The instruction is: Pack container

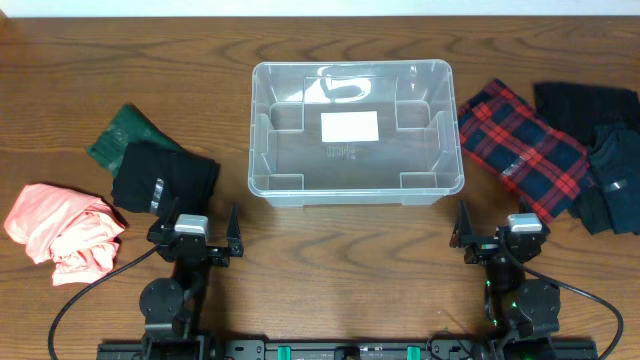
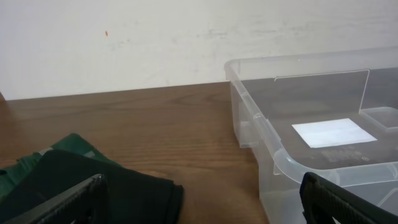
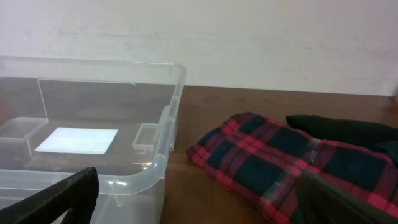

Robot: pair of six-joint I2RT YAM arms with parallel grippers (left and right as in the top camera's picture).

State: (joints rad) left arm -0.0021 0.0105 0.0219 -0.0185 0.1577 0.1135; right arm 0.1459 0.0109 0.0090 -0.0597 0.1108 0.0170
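Left gripper [image 1: 197, 232] and right gripper [image 1: 503, 235] gape empty, so a shallow pinch could drag the plaid cloth [image 1: 520, 145] into the container [image 1: 452, 120] wall.

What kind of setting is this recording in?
Probably an indoor test bench: wooden table against a plain white wall, empty clear container, plaid garment and pink cloth on either side.

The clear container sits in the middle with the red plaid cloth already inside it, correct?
Not quite. The container sits in the middle but is empty; the red plaid cloth lies outside it, to its right, as the overhead view shows.
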